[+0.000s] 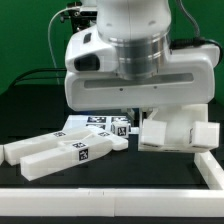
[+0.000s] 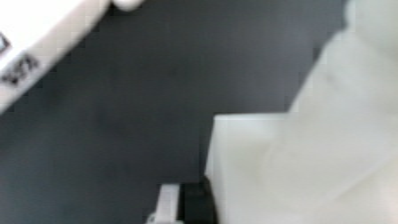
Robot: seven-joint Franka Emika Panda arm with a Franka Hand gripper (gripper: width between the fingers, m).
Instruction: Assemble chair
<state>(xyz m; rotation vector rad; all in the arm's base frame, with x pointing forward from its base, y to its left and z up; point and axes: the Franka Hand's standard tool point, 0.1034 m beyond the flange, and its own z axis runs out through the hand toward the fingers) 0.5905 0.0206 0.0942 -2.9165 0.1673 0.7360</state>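
Note:
Two long white chair bars point(image 1: 62, 152) with black-and-white tags lie side by side on the black table at the exterior view's left. A chunkier white chair piece point(image 1: 178, 130) hangs from my gripper at the exterior view's right. My gripper point(image 1: 134, 119) hangs under the big white hand, holding that piece, and its fingers are mostly hidden. In the wrist view the same piece point(image 2: 302, 150) fills one side, blurred and very close, held in my gripper point(image 2: 187, 210). A tagged bar point(image 2: 32, 52) shows at the far corner. The jaws are shut on a thin part of the chunkier white piece.
The marker board point(image 1: 98, 121) lies flat behind the bars. A low white rail point(image 1: 110, 202) runs along the table's front and up the exterior view's right point(image 1: 212, 170). A green backdrop stands behind.

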